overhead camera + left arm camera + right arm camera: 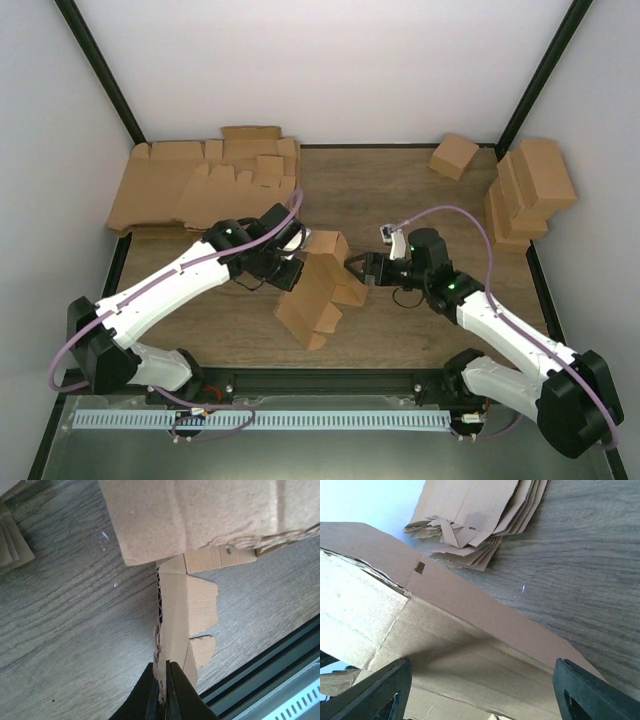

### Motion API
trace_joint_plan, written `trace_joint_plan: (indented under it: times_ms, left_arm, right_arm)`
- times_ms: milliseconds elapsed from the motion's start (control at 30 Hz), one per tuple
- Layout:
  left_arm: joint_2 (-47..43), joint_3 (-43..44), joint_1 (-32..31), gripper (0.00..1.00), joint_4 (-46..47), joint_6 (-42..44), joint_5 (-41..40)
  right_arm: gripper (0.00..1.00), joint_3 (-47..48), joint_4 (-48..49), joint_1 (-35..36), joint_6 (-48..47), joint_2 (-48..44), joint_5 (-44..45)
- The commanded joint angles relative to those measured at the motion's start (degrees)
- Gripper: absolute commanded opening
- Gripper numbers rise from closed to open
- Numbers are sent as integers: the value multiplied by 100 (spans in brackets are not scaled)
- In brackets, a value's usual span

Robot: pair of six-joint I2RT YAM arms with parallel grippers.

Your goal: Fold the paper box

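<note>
Cardboard box [315, 290] is standing half-formed at table [380, 190] centre; left gripper [161, 696] is clamping one wall edge, likely steadying it; right gripper [480, 680] is gaping wide around a flap, gripping nothing, probably lining up a fold

The left gripper [161, 674] enters at the bottom edge, its 2 dark fingers [178, 694] pinched together on the raw corrugated edge of the paper box [200, 515]. From that grip a narrow torn flap [187, 615] runs up to the box's broad panel, which fills the top. Under the box lies the wooden table [65, 630]. Left of the box, in the corner, sits a stack of flat cardboard [12, 540]. Below and right of the box run a black rail [260, 666] and a white slotted strip [300, 707].
</note>
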Motion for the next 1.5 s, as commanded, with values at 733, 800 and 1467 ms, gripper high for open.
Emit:
trace_joint_plan:
  times_ms: [733,800,1467]
  left_arm:
    - [516,568,-587,4,-168,129,-706]
    - [528,611,-583,7,-162,146,-722]
    - [-930,-413,1371,49,1788,-193,2017]
  right_arm:
    - [69,52,-87,-31,-19,165,317]
    - [67,85,-160,-29,-54,94,432]
    - [67,119,-208,-48,-295,61,443]
